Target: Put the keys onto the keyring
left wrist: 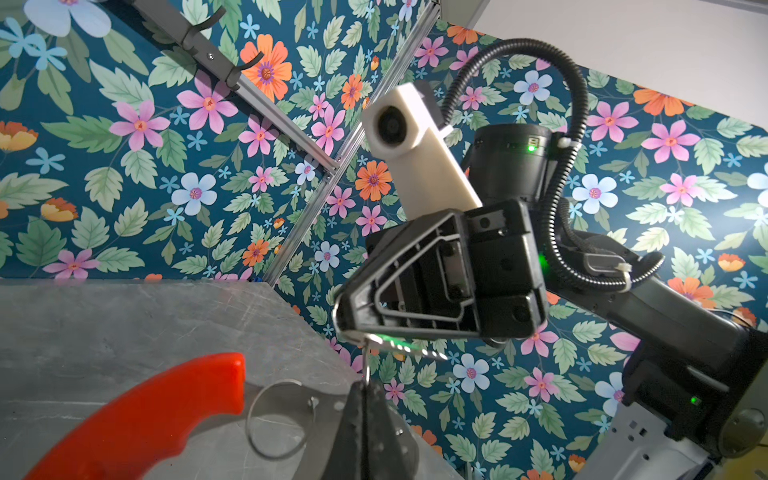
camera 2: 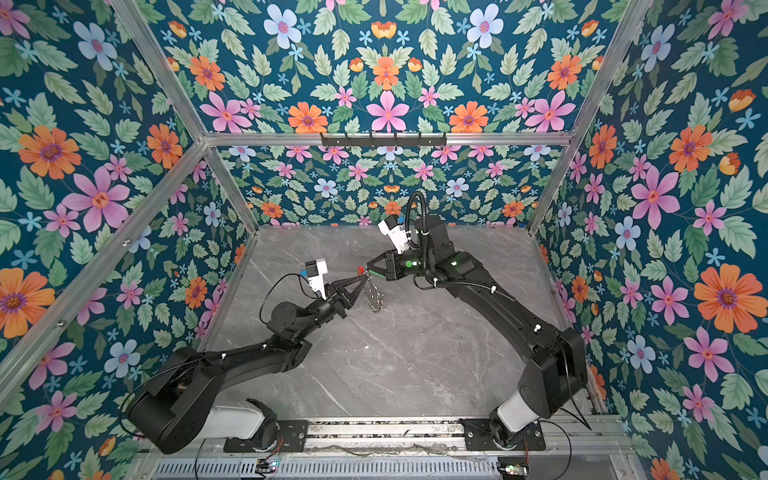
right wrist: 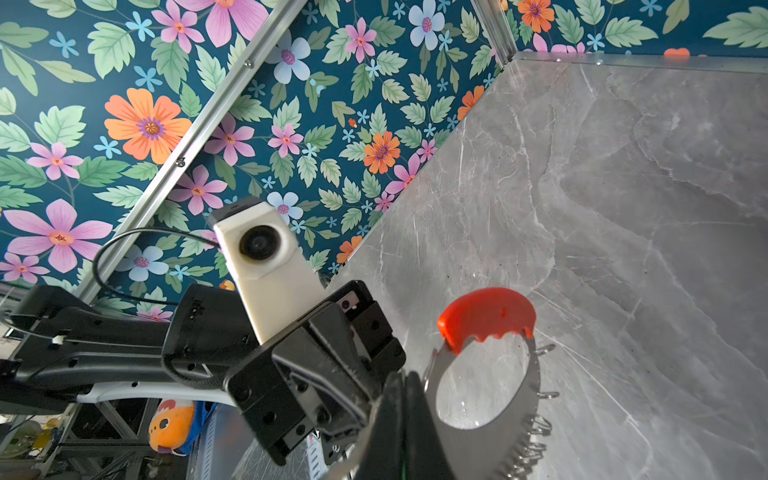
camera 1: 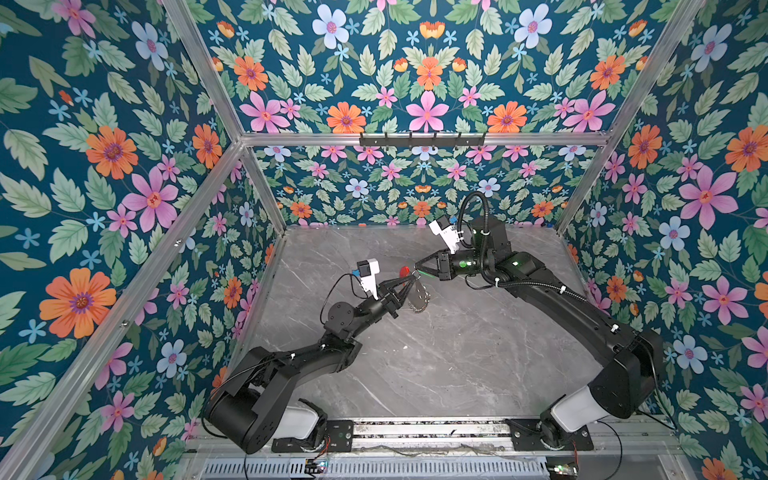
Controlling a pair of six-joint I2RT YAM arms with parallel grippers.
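left claw (camera 1: pixel 409 281): you have it pinching the keyring (camera 1: pixel 419 297), clear of the surface (camera 1: pixel 457 353).
right claw (camera 1: pixel 417 268): clamped on the green key (camera 1: pixel 424 273), at keyring's 1 o'clock.

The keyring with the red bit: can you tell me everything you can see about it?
The keyring is a flat grey metal hoop, open in the middle, with a curved red plastic grip on one stretch and small silver wire loops sticking from its rim. It hangs on edge above the marble table, pinched at the rim by the shut left hand.
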